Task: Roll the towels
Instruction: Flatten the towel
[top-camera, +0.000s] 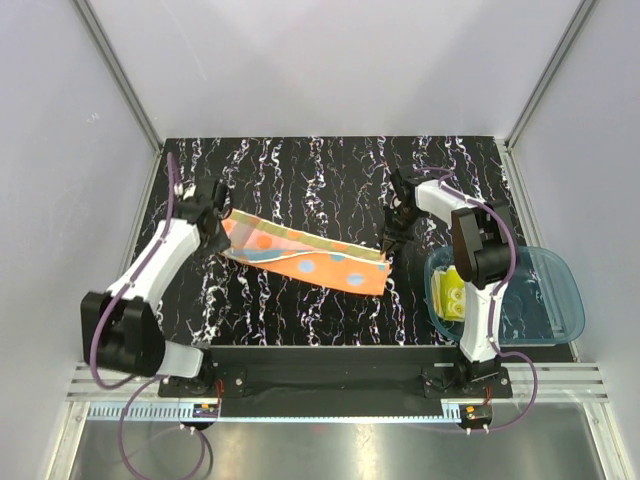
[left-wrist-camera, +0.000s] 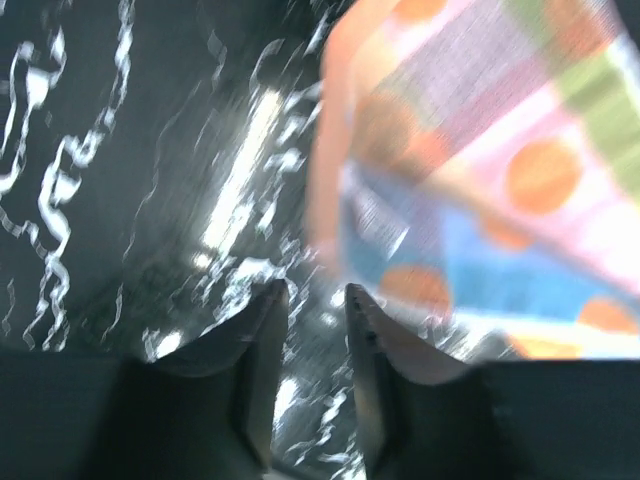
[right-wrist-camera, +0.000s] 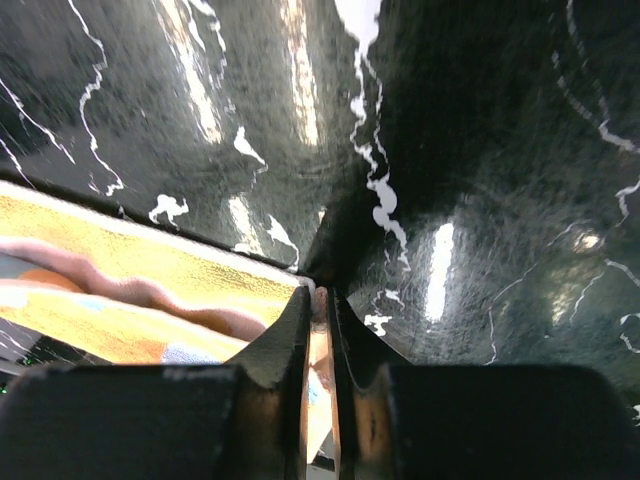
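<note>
The orange towel (top-camera: 310, 258) with light blue dots lies folded into a long strip across the middle of the black marbled table. My right gripper (top-camera: 392, 240) is shut on its right corner; in the right wrist view the cloth (right-wrist-camera: 130, 290) runs in between the closed jaws of that gripper (right-wrist-camera: 320, 295). My left gripper (top-camera: 222, 222) is at the strip's left end. In the left wrist view its jaws (left-wrist-camera: 310, 292) stand apart with only table between them, and the towel (left-wrist-camera: 500, 150) lies just ahead to the right. The yellow towel (top-camera: 452, 295) sits in the tray.
A translucent blue tray (top-camera: 570, 290) stands at the table's right front, beside the right arm's base. White walls with metal frame posts close off the table on the left, back and right.
</note>
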